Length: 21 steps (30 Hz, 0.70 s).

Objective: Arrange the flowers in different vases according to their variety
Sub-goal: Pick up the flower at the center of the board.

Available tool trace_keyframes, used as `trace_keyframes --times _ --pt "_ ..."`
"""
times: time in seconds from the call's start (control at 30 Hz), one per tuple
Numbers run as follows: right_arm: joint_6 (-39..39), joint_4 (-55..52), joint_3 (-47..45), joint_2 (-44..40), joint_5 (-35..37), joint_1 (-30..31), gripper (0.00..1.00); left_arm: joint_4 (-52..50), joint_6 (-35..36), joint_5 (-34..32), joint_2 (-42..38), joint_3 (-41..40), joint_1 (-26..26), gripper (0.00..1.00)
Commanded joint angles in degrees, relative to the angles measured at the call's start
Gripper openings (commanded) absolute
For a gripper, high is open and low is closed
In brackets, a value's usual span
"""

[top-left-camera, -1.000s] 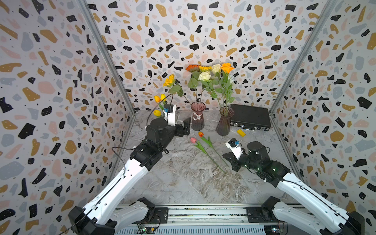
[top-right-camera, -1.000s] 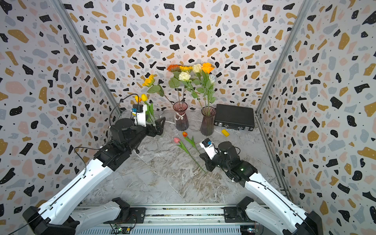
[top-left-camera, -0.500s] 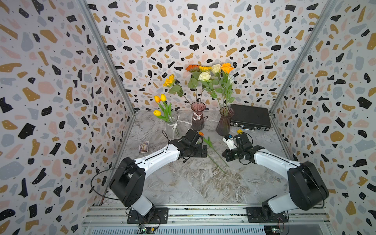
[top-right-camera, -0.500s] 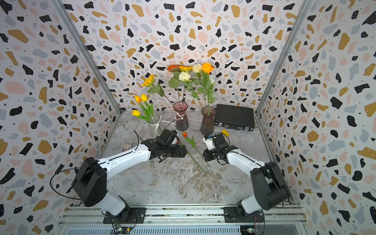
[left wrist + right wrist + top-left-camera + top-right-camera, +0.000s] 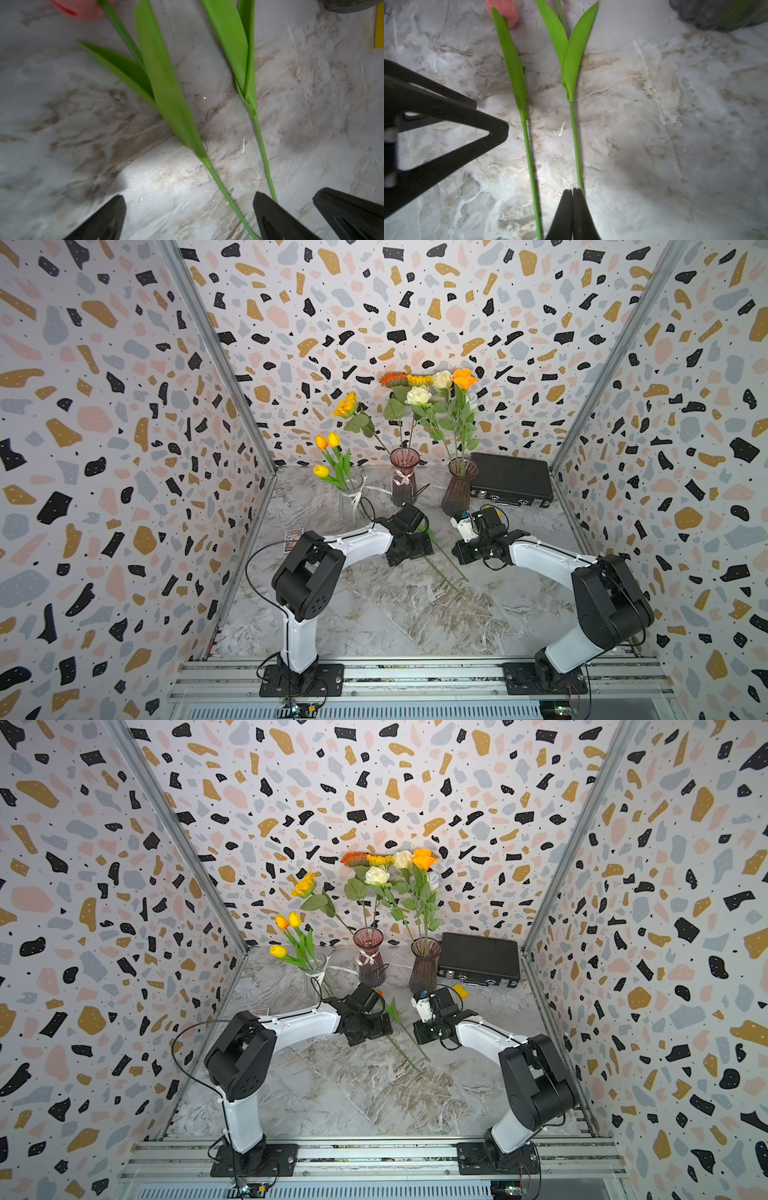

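Note:
Two loose tulips (image 5: pixel 446 568) lie side by side on the marble table. My left gripper (image 5: pixel 189 199) stands open over them, with the pink tulip's stem (image 5: pixel 220 182) between its fingers. The second stem (image 5: pixel 264 149) runs just outside one finger. My right gripper (image 5: pixel 572 190) is shut and empty, its tips resting beside that second stem (image 5: pixel 576 145). At the back, a clear vase (image 5: pixel 351 502) holds yellow tulips (image 5: pixel 326 443). A ribbed vase with a bow (image 5: pixel 403 485) holds sunflowers (image 5: pixel 347 404). Another ribbed vase (image 5: pixel 459 489) holds roses (image 5: pixel 419 396).
A black case (image 5: pixel 511 479) lies at the back right, with a small yellow object (image 5: pixel 460 991) in front of it. A small card (image 5: pixel 293 537) lies near the left wall. Speckled walls close in three sides, and the arms' rail runs along the front.
A second ago my left gripper was up at the clear vase; it has come down over the loose tulips. My right gripper moved in beside the stems. Little moved in the last half second.

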Motion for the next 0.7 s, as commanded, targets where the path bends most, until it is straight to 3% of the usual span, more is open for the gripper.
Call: trace_keyframes --times 0.0,0.3,0.57,0.67 --pt "-1.4 -1.1 3.4 3.5 3.0 0.1 0.02 -2.1 -2.4 -0.5 3.3 4.0 -0.3 1.00" --pt "-0.8 0.0 1.9 6.6 4.8 0.1 0.00 -12.6 -0.2 -3.9 9.2 10.7 -0.5 1.00" --pt "0.8 1.8 -1.6 3.2 1.9 0.2 0.00 -18.7 0.8 -2.8 13.9 13.2 -1.3 0.81" --pt "1.4 2.5 -2.9 1.8 1.0 0.2 0.00 -21.0 1.6 -4.5 14.7 15.4 -1.7 0.80"
